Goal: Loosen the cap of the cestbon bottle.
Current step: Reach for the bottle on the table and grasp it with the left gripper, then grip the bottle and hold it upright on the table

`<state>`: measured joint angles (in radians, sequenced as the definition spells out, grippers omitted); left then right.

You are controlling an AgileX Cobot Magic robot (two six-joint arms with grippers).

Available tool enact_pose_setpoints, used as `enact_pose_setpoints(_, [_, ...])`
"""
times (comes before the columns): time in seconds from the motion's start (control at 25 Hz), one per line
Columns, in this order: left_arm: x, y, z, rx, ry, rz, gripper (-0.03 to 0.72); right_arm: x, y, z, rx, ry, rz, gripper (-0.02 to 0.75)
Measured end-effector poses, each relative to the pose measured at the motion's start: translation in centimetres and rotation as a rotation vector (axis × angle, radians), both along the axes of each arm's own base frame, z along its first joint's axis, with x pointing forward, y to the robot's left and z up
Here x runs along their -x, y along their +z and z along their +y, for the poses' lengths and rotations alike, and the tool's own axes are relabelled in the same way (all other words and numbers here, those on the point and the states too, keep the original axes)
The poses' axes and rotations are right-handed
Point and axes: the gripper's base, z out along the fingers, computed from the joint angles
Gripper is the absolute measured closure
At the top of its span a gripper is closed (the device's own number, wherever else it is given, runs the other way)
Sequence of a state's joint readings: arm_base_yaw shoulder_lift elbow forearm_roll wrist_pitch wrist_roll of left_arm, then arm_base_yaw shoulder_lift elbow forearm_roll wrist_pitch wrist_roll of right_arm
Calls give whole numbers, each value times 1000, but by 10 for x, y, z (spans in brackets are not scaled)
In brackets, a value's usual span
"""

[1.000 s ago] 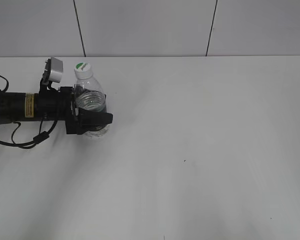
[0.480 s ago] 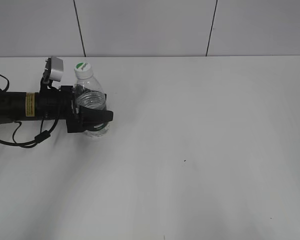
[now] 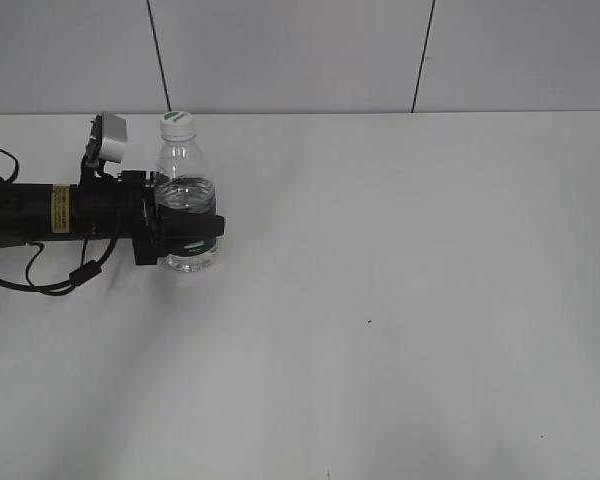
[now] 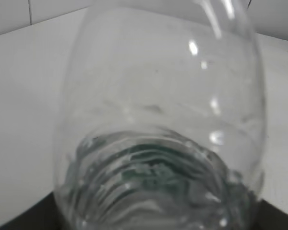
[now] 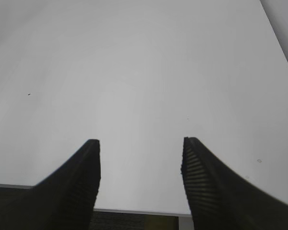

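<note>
On the left side of the white table [image 3: 400, 300], near its far edge, the cestbon bottle [image 3: 186, 185] stands upright, its base resting on the surface. Water fills the lower part of the clear body, and the ribbed shoulders narrow toward the neck. The cap [image 3: 176, 124] sits on the neck, white with a green patch on top, and looks seated squarely.

Around the bottle's lower body, the left gripper [image 3: 190, 236] is clamped on the bottle, its black fingers wrapped across the label zone from the left. The left arm [image 3: 50, 212] reaches in horizontally from the left edge of the exterior view, low over the table, with a yellow sticker on its black tube and a small grey camera block mounted just above the wrist, beside the bottle's shoulder. A black cable loops beneath the arm onto the table.

From the left wrist view, the bottle [image 4: 161, 129] fills nearly the whole picture, blurred and very close, with green tint showing through the rippled water at the bottom.

Elsewhere, the right gripper [image 5: 140, 170] hangs over bare table, its two ribbed black fingers spread well apart with nothing between them. It does not show in the exterior view.
</note>
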<state>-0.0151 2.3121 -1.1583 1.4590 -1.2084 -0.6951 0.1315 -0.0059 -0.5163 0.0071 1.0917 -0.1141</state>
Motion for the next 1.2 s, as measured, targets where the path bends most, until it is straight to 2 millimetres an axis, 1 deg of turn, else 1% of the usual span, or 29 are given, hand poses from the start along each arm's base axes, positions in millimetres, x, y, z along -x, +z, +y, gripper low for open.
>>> enact_pose_setpoints(0.28, [1,0,-1,-3,-7,0,286,0,0,0,0,0,0,318])
enact_pose_setpoints(0.36, [2,2,-4,-18,-33,-10,286,0,0,0,0,0,0,318])
enact_pose_setpoints(0.44, [5,9,-11,-53,-73,-34,286,0,0,0,0,0,0,318])
enact_pose_setpoints(0.64, [12,39,-42,-50,-151,-115,286,0,0,0,0,0,0,318])
enact_pose_setpoints(0.72, [15,47,-54,-33,-163,-132,286,0,0,0,0,0,0,318])
enact_pose_setpoints(1.0, [27,55,-100,44,-180,-133,286,0,0,0,0,0,0,318])
enact_pose_setpoints(1.2, [34,59,-122,85,-178,-165,286,0,0,0,0,0,0,318])
